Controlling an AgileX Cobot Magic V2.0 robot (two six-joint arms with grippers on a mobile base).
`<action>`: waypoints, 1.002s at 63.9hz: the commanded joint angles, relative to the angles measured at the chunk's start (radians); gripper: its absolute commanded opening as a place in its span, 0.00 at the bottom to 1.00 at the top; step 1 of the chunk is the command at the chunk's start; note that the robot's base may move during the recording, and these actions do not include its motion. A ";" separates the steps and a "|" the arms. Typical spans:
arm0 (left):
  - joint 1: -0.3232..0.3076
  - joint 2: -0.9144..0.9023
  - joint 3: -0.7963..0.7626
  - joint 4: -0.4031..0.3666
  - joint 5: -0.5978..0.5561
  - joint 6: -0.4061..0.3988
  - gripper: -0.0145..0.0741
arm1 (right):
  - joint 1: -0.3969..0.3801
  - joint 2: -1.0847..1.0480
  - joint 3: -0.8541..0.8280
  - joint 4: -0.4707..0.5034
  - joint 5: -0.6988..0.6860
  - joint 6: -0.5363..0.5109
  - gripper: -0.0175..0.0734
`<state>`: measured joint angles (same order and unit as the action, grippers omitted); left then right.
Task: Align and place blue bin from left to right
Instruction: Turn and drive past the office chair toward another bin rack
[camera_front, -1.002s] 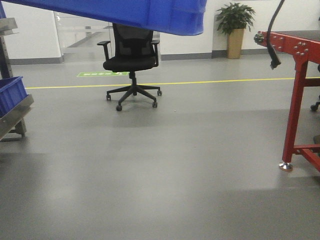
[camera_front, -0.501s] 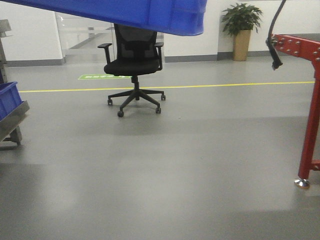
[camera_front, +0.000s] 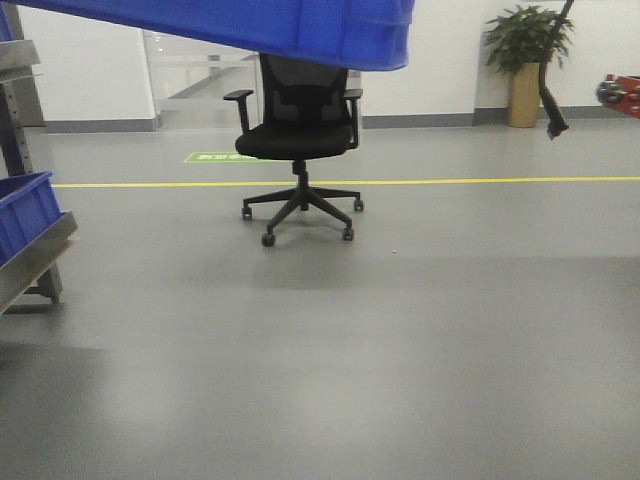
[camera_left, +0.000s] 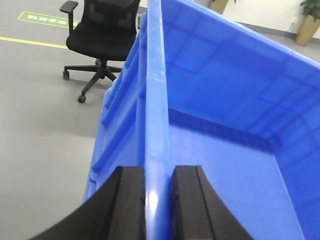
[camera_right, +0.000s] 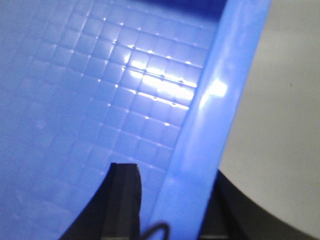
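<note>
Holding the large, deep blue plastic bin (camera_front: 300, 30) up off the grey floor (camera_front: 400, 350), high across the top of the front-facing view, bottom edge sloping lower toward the picture's right. Gripping it at two rims: left gripper (camera_left: 154, 200) with black fingers (camera_left: 120, 205) pressed against either face of the thick rim, one outside by the ribbed wall, one inside the bin; right gripper (camera_right: 175, 210) likewise straddling another stretch of rim, apparently clamped on it too, though that view is blurred, very close, and mostly hides the outer finger. Beyond the bin, a black swivel office chair (camera_front: 298, 140) on castors at a thin yellow floor line (camera_front: 480, 181), with a green floor marking (camera_front: 215, 157) behind, to its left. At far left, a second blue plastic crate (camera_front: 22, 215) on a slanted metal rack (camera_front: 40, 262). At far right, a potted green plant (camera_front: 525, 45) by the white wall, a dangling black cable (camera_front: 548, 90) and a bit of red frame (camera_front: 625, 92).
</note>
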<state>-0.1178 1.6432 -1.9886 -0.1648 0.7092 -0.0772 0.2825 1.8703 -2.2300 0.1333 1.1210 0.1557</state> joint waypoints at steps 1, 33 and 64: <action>-0.019 -0.031 -0.021 -0.083 -0.100 -0.006 0.04 | 0.014 -0.017 -0.014 0.065 -0.105 0.011 0.01; -0.019 -0.031 -0.021 -0.083 -0.100 -0.006 0.04 | 0.014 -0.017 -0.014 0.065 -0.105 0.011 0.01; -0.019 -0.031 -0.021 -0.083 -0.100 -0.006 0.04 | 0.014 -0.017 -0.014 0.065 -0.105 0.011 0.01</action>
<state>-0.1178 1.6432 -1.9886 -0.1648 0.7092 -0.0772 0.2825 1.8703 -2.2300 0.1333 1.1191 0.1557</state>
